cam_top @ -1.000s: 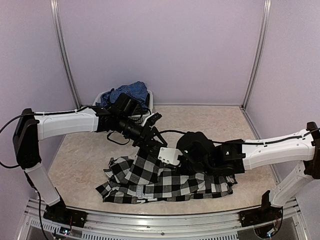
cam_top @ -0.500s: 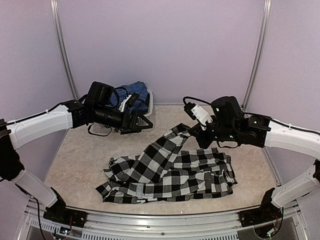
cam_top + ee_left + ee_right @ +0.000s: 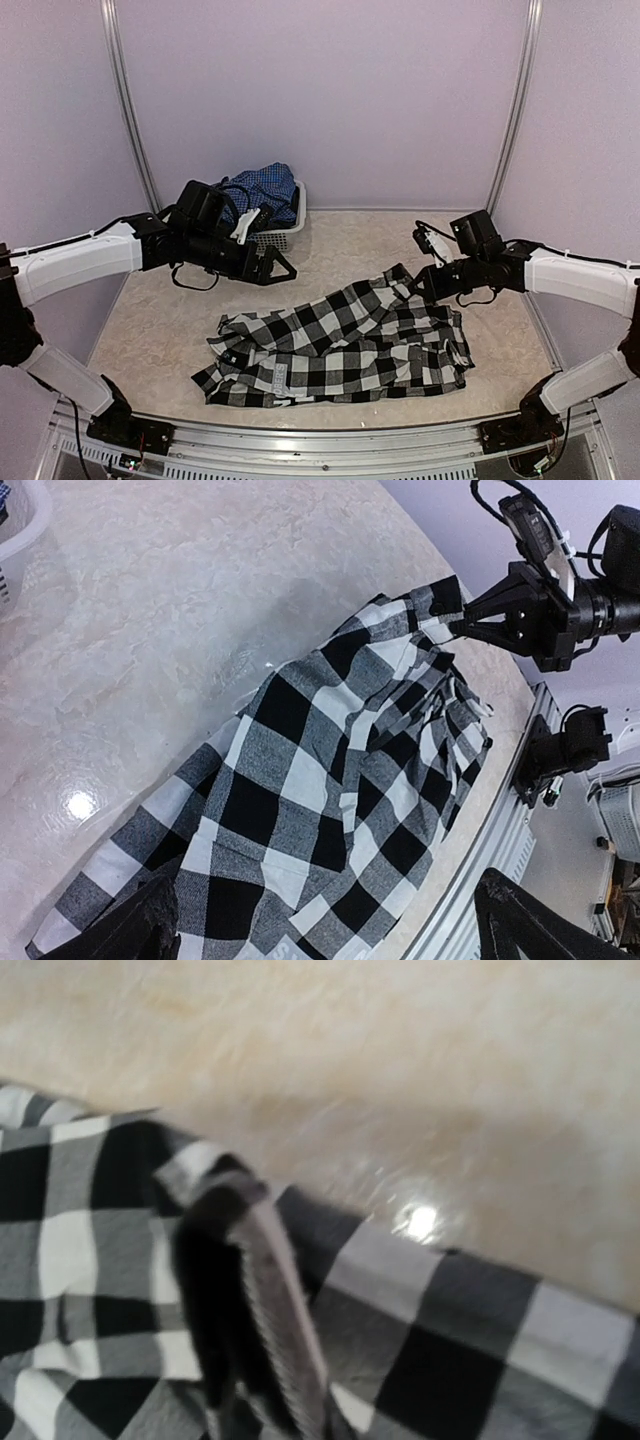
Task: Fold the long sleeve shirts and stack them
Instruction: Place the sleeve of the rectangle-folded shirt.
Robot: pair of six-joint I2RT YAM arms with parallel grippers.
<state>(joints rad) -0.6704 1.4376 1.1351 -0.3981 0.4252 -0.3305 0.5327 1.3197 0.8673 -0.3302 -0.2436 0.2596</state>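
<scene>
Top external view shows the black-and-white checked shirt point(image 3: 335, 350) lying wrinkled at the near middle of the table point(image 3: 160, 310), its far right corner pinched by the closed fingers of the right gripper point(image 3: 422, 287), while the left gripper point(image 3: 282, 275) hovers, fingers wide apart, near the white basket point(image 3: 282, 238) holding the blue shirt point(image 3: 262, 188).
</scene>
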